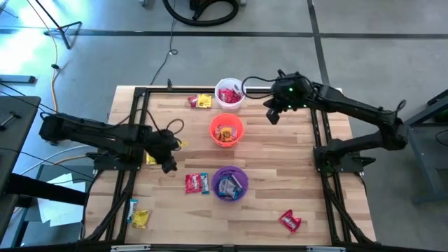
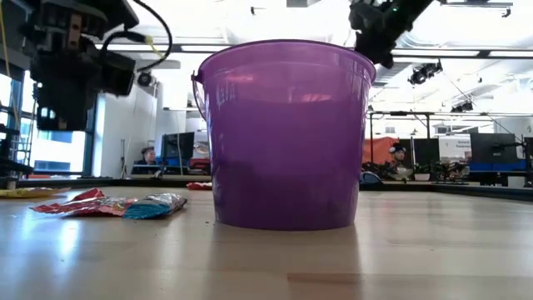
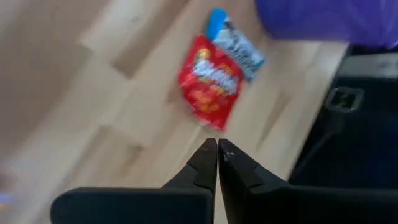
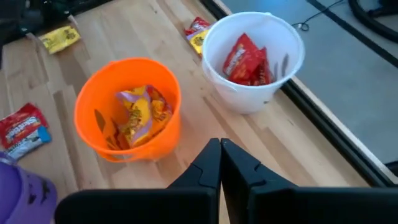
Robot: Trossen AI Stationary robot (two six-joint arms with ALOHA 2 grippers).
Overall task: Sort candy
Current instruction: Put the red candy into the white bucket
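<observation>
Starting from the high view, the left gripper point(image 1: 168, 165) hangs near the table's left edge, just short of the red sweet point(image 1: 192, 183) and blue-white sweet point(image 1: 204, 183) lying side by side left of the purple cup point(image 1: 229, 183); the right gripper point(image 1: 273, 115) hovers right of the white cup point(image 1: 229, 94), with the orange cup point(image 1: 226, 130) between the other two. Loose candy also lies left of the white cup, at the front-left corner and front right. At table height, the pair of wrappers point(image 2: 108, 204) lies flat and crinkled beside the purple cup. Through the left wrist, the fingertips are pressed together above the red wrapper point(image 3: 209, 81); they should likely spread first, then straddle only the red sweet so the blue-white one point(image 3: 236, 43) stays behind. Through the right wrist, the right fingers are also pressed together, above red sweets in the white cup point(image 4: 249, 59) and yellow ones in the orange cup point(image 4: 140, 115).
</observation>
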